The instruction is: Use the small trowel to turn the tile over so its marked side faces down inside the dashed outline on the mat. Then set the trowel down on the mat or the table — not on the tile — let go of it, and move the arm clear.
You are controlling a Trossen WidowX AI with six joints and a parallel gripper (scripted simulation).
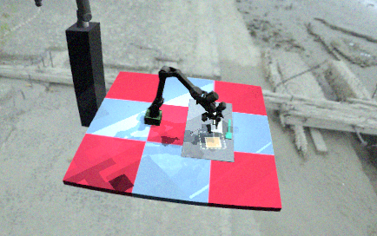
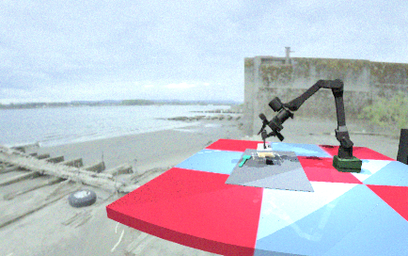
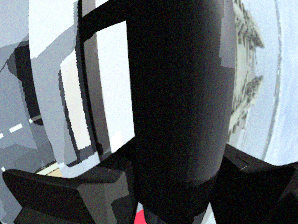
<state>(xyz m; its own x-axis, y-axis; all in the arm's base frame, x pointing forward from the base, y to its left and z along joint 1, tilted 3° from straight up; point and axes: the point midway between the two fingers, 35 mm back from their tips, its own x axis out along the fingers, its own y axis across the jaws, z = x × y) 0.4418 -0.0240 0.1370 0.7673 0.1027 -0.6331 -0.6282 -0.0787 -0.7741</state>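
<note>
Top view: shows a tan tile (image 1: 213,142) (image 2: 265,154) within the dashed outline (image 1: 200,143) on a gray mat (image 1: 194,123) (image 2: 282,180), near a white piece (image 1: 218,126) (image 2: 264,147), with a teal object (image 1: 228,130) (image 2: 243,161) by one mat edge. Exterior: shows the end effector (image 1: 215,123) (image 2: 264,143) (image 3: 169,137) tilted low over the mat. Wrist: shows, much closer, fingers closed around a thick dark handle (image 3: 177,100), likely gripping the trowel; can't make out the blade's contact with the tile.
</note>
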